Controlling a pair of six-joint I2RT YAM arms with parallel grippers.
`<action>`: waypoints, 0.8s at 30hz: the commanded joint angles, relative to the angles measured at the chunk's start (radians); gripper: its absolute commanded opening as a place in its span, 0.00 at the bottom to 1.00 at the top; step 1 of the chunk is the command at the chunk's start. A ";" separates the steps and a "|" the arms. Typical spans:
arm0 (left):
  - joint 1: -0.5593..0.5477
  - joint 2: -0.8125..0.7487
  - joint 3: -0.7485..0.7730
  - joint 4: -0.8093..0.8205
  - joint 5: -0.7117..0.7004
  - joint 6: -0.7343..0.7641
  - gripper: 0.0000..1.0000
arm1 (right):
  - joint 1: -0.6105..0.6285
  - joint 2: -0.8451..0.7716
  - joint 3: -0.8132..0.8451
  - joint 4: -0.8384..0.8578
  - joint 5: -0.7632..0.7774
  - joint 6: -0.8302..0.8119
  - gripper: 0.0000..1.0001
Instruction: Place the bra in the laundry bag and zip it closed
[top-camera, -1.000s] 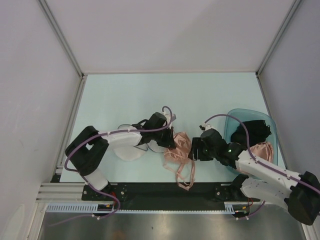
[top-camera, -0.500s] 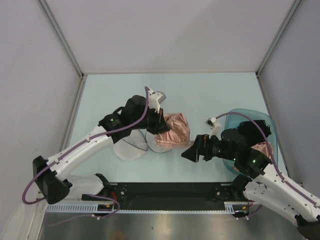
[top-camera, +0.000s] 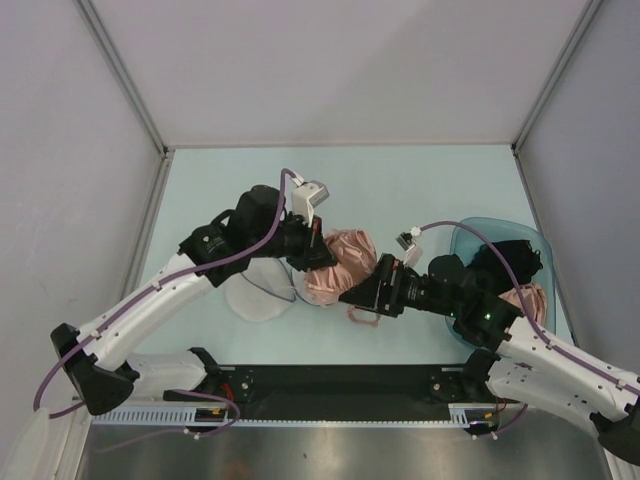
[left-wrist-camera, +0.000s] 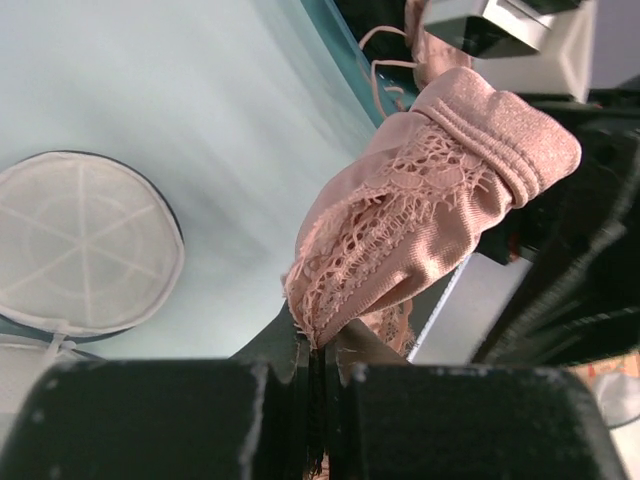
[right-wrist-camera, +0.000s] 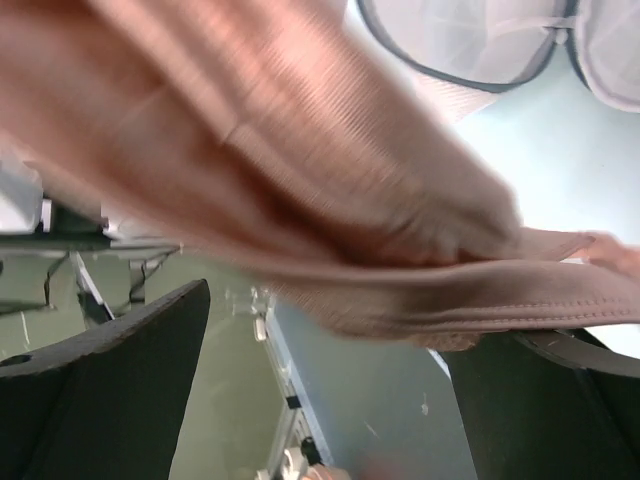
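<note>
The salmon-pink bra (top-camera: 342, 262) hangs bunched above the table, pinched by its lacy edge (left-wrist-camera: 330, 300) in my left gripper (top-camera: 316, 254), which is shut on it (left-wrist-camera: 318, 345). My right gripper (top-camera: 362, 296) stands open just right of and below the bra, whose fabric (right-wrist-camera: 300, 180) drapes across the top of the right wrist view above the gap between the fingers (right-wrist-camera: 330, 385). The laundry bag (top-camera: 256, 296), a white mesh pod with a dark rim, lies open on the table left of the bra, also in the left wrist view (left-wrist-camera: 85, 255) and the right wrist view (right-wrist-camera: 460, 35).
A translucent teal basin (top-camera: 466, 240) stands at the right with a black garment (top-camera: 512, 262) and another pink garment (top-camera: 528, 300) in it. A pink strap (top-camera: 362, 317) dangles below the bra. Grey walls enclose the table.
My left gripper has lifted the bra off the table and holds it bunched up. My right gripper has opened wide and moved left to the bra's lower side.
</note>
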 joint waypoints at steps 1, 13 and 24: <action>0.006 -0.056 0.024 0.013 0.097 0.016 0.00 | -0.007 0.012 0.008 0.043 0.079 0.052 1.00; 0.006 -0.100 -0.049 0.057 0.242 -0.020 0.00 | -0.042 0.000 0.022 0.129 -0.041 -0.132 1.00; 0.003 -0.088 -0.097 0.096 0.304 -0.037 0.00 | -0.051 0.015 0.043 0.249 -0.249 -0.310 1.00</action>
